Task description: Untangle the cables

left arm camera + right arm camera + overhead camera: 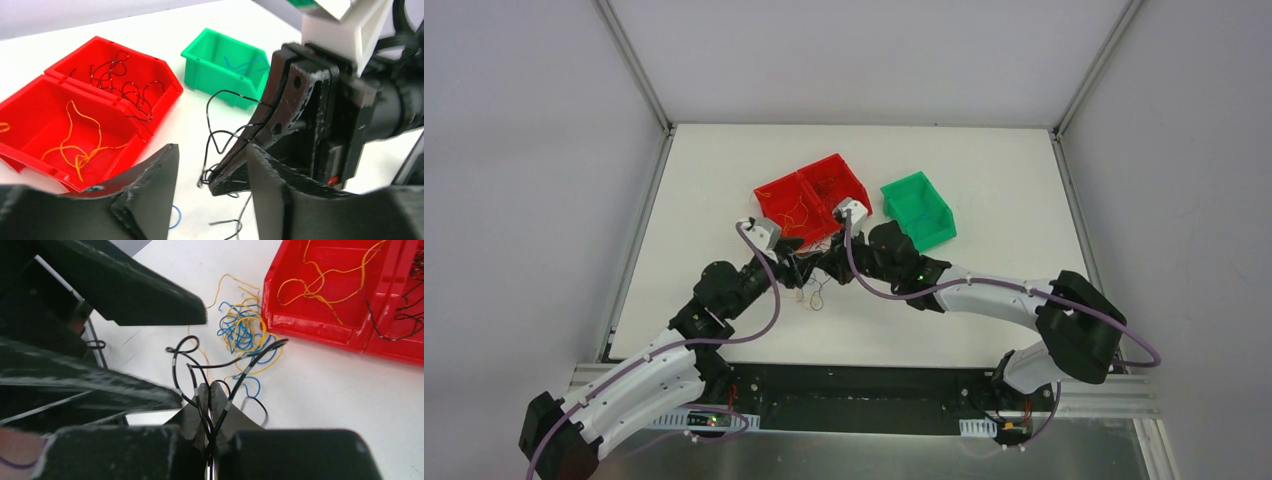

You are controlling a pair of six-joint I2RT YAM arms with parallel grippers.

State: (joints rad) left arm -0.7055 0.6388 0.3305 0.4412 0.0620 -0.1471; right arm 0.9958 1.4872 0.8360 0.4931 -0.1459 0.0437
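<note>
cables [243,335] before paired bins [774,200] | lone bin [929,238] right of pair

From above, the cables [817,292] on the desk [984,180] lie mostly under the two wrists, and the few strands that show are too thin to tell their colours. The left arm [634,380] is cut off at the near left corner.

In the left wrist view the left jaws are blurred and run off the bottom edge. One finger [145,200] hides part of a blue loop [180,217], and the right jaws cover the right end of the green bin [215,55].

In the right wrist view the dark cables [255,356] vanish between the pressed-together right jaws. The red bins [320,330] run off the top and right edges.
</note>
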